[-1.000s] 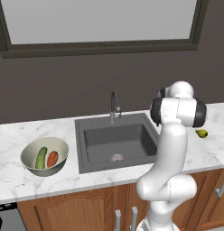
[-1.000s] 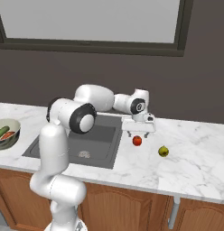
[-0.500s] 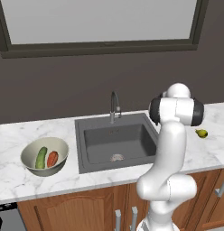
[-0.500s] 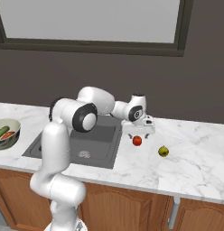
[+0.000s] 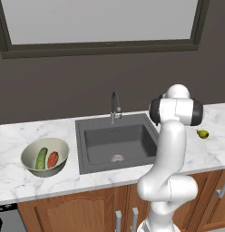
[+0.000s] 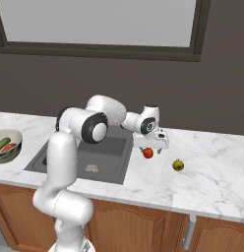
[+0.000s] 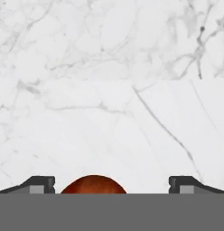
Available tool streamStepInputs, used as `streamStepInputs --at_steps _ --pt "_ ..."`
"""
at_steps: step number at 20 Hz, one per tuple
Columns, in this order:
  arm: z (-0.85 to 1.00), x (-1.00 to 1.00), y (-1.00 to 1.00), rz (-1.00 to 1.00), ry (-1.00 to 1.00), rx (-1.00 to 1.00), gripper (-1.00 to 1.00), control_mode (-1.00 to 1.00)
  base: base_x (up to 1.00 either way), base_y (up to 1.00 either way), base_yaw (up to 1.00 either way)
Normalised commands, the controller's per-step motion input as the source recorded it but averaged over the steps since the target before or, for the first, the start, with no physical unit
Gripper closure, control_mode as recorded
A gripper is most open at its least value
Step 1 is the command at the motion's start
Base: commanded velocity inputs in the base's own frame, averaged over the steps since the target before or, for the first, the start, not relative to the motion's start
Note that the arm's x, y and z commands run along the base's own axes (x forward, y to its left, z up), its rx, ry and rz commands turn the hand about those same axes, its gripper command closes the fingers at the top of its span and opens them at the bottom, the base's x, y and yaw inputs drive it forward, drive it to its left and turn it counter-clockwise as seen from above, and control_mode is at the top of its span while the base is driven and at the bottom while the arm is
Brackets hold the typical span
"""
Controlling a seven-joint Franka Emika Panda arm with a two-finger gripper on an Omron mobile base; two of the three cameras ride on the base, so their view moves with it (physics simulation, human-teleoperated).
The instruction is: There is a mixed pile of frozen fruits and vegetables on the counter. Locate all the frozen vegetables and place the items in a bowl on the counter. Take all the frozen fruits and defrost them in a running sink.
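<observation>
**Veggies sorted, both fruits to go**

On the left end of the surface (image 5: 10, 181), the bowl (image 5: 29, 153) already has the cucumber (image 5: 41, 158) and the orange-red carrot piece (image 5: 52, 159) lying side by side in it, so I'd call the vegetable half done. The fruit half hasn't started as far as I can tell: the red fruit (image 6: 148, 153) and the pear (image 6: 178, 165) both sit on the marble right of the sink (image 6: 114, 150), a little apart from each other, and nothing is in the basin.

The end effector (image 6: 151, 147) hangs right over the red fruit, jaws spread wide with nothing held. In the hand view the fruit sits between the two tips, closer to the left one, so a grab looks like the next job.

Hard-to-see stuff: the arm blocks the red fruit in the left base view, and the hand view cuts off its lower part. I can't tell if the faucet (image 5: 114, 105) is running; no water shows.
</observation>
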Motion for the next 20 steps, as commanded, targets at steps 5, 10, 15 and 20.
streamStepInputs --at_steps 5,10,15,20 --pt "-0.20 -0.14 0.24 -0.30 0.01 0.00 -1.00 -1.00 0.00 0.00 0.00" --pt "-0.06 -0.14 0.30 -0.30 0.00 0.00 -1.00 -1.00 0.00 0.00 0.00" --pt "-0.05 -0.10 0.33 -0.32 0.02 0.00 -1.00 -1.00 0.00 0.00 0.00" --pt "-0.03 -0.02 0.29 -0.23 0.02 0.00 1.00 -1.00 0.00 0.00 0.00"
